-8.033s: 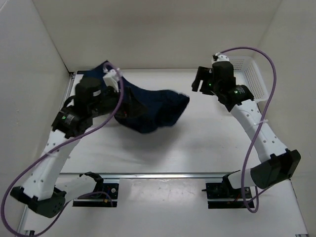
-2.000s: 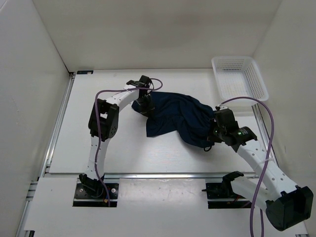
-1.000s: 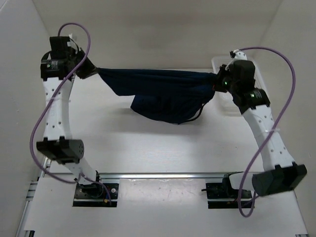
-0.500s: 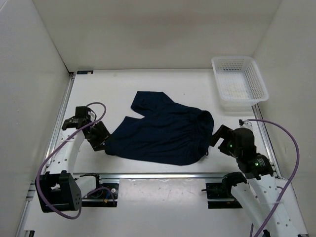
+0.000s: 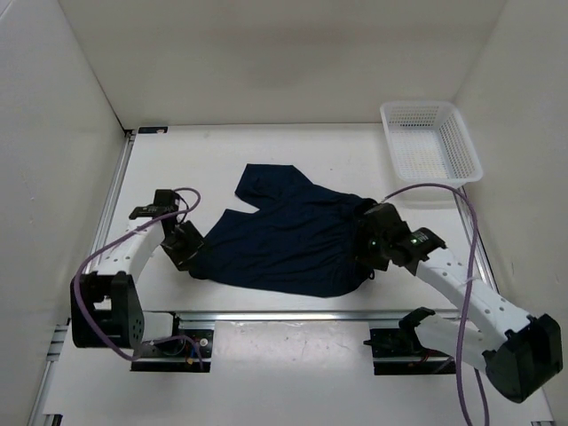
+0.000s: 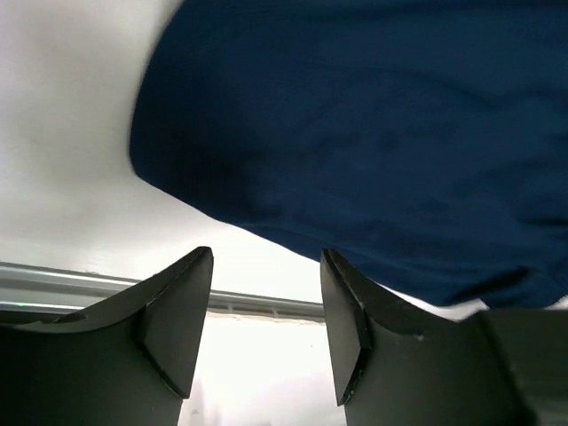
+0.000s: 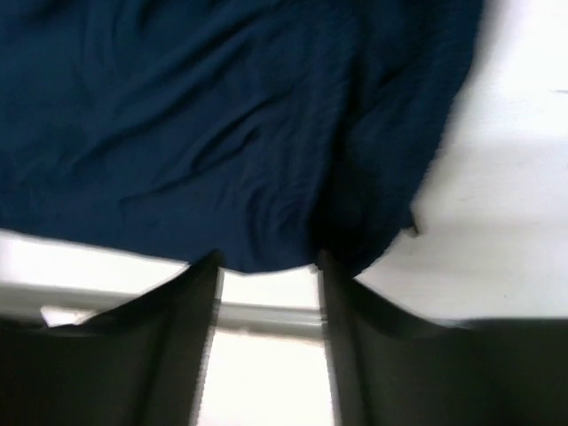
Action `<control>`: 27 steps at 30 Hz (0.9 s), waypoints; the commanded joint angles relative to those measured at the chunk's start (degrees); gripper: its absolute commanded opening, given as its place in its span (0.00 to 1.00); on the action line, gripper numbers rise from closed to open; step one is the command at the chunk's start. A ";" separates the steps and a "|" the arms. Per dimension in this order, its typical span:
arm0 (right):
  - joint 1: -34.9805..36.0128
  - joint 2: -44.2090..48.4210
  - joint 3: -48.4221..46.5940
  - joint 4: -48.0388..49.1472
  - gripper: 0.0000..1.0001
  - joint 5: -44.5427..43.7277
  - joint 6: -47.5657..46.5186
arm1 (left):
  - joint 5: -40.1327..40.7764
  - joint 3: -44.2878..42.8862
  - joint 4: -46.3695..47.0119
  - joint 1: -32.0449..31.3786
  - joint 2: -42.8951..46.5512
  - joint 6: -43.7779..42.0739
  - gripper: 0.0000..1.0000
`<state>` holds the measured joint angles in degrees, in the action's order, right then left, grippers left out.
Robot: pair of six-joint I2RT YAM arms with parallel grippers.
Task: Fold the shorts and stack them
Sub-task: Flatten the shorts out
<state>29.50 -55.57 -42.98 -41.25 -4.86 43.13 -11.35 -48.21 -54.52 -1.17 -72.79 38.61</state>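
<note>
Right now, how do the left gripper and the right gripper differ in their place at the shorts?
The left gripper is at the left edge of the shorts; the right gripper is at their right end. From the left wrist, the shorts lie beyond the fingers; from the right wrist, their hem reaches the fingertips. Both are open and empty.

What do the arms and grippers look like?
Both alike: left arm and right arm have white links, black joint housings, and a looping purple cable each. Green light near the right wrist. The left gripper and right gripper have black wedge-shaped fingers.
</note>
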 commanded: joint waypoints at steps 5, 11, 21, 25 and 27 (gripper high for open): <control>5.31 -13.06 -5.18 1.34 0.67 -3.93 -1.64 | 3.35 4.08 4.42 -1.90 -8.05 5.60 0.87; 5.31 -20.71 -5.18 5.65 0.59 -3.93 -3.41 | 5.02 5.58 8.55 -1.91 -14.90 8.32 0.82; -2.22 -26.51 -16.85 9.35 0.00 -4.54 -11.30 | 4.50 -12.47 7.16 -2.61 -24.14 4.55 0.10; -10.94 -33.18 -35.11 9.35 0.00 -0.25 -19.13 | 4.50 -34.92 -1.70 -2.08 -30.11 2.18 0.10; -14.46 -37.40 -48.55 9.35 0.00 1.43 -22.73 | 5.20 -47.18 -7.24 -2.08 -34.07 1.65 0.10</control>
<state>19.11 -91.02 -79.59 -35.14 -4.93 28.16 -7.79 -81.71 -56.47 -3.64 -106.72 42.61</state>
